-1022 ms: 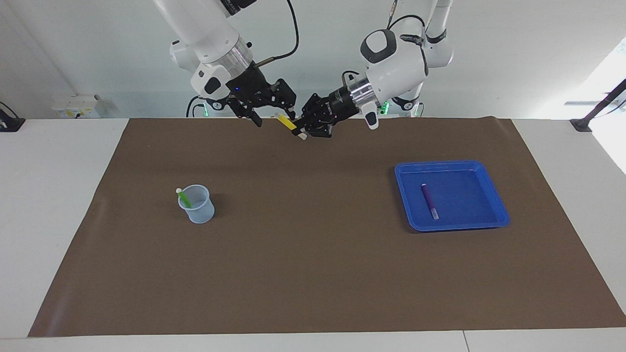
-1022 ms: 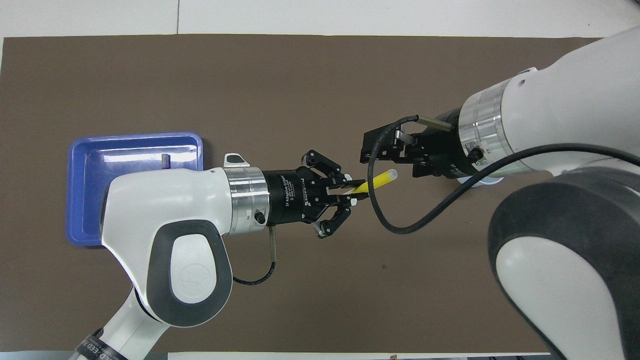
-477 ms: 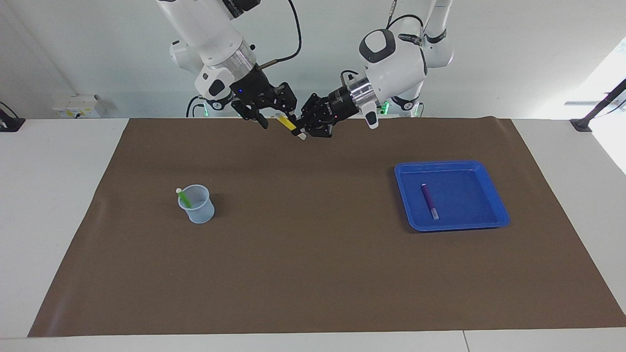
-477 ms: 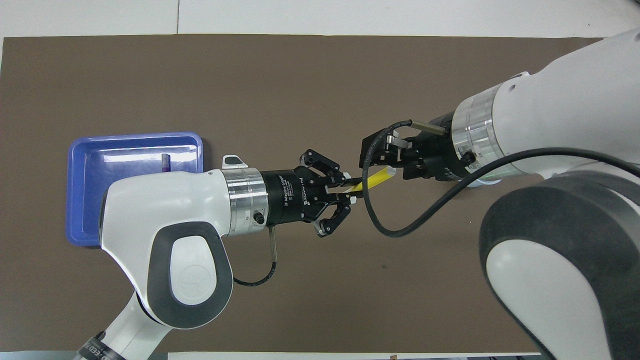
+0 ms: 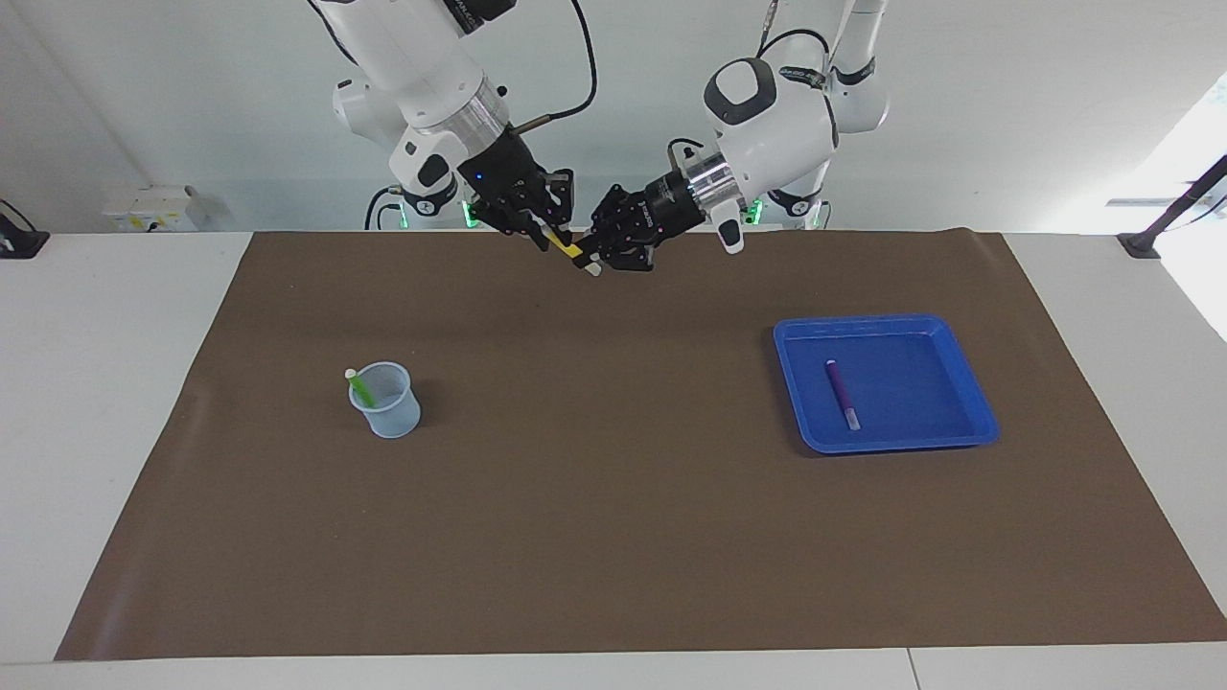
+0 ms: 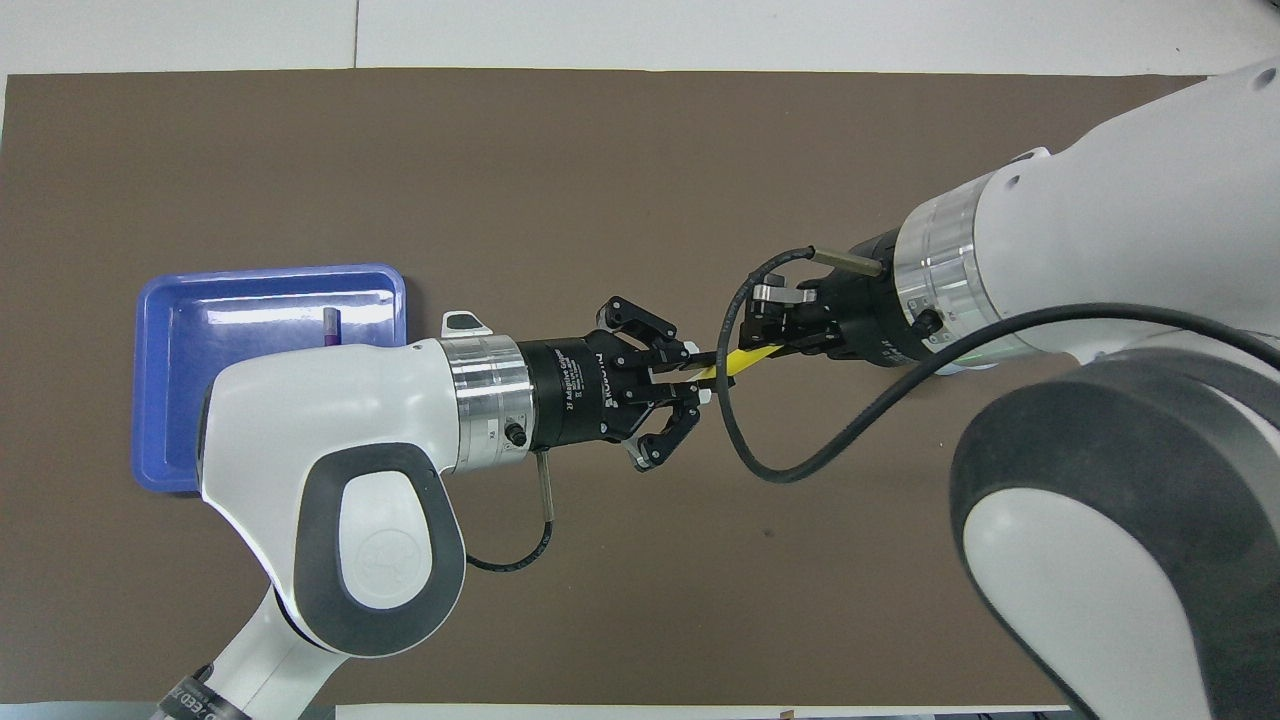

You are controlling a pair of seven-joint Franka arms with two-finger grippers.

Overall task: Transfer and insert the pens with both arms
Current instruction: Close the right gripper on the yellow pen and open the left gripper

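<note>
Facing view: brown mat (image 5: 613, 537) covers most of a white table (image 5: 96, 431), pale wall up top, a wall socket box (image 5: 153, 209) toward the right arm's end. Overhead view shows white print on the left gripper's black body, reads approx "2F Adaptive Gripper" w/ a brand word I can't make out. Left gripper (image 5: 587, 261) and right gripper (image 5: 548, 237) meet in the air over the mat's edge closest to the robots, both at the yellow pen (image 6: 738, 361): left pinches its pale end, right is closing on the other end, so the pen bridges the two, tilted. Green pen (image 5: 360, 385) stands leaning in a clear cup (image 5: 385, 401) toward the right arm's end. Purple pen (image 5: 842, 393) lies flat in a blue tray (image 5: 968, 383) toward the left arm's end, well apart from both grippers.
</note>
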